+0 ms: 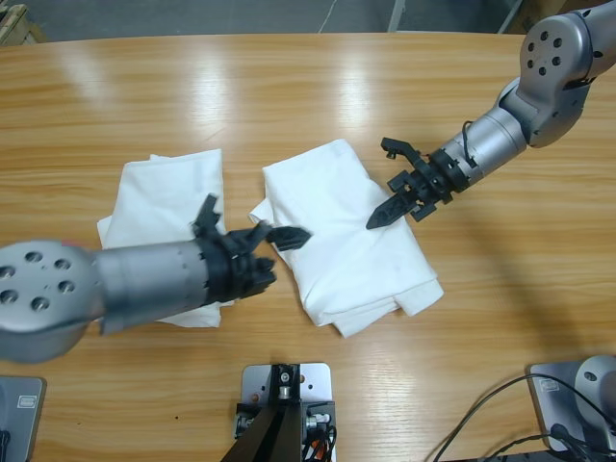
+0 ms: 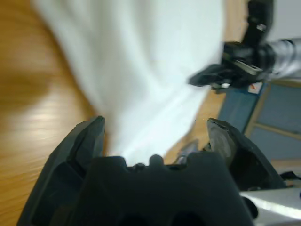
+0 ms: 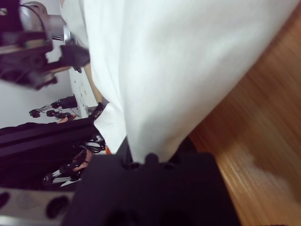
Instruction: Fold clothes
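Left arm elbow fills lower left of the high view — left gripper (image 1: pixel 285 234) over the left edge of the centre folded T-shirt (image 1: pixel 346 236), jaws apart. Right gripper (image 1: pixel 397 192) enters from upper right, over the same shirt; jaws closed. Second folded T-shirt (image 1: pixel 164 197) lies centre-left on the wooden table (image 1: pixel 289 87).

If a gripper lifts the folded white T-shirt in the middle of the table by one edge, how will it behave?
The folded white cotton T-shirt would probably sag and unfold, since its soft layers lie loosely stacked, edges uneven. It looks light for its bulk. Pushed across the glossy wooden table, it would likely slide and bunch rather than keep its shape.
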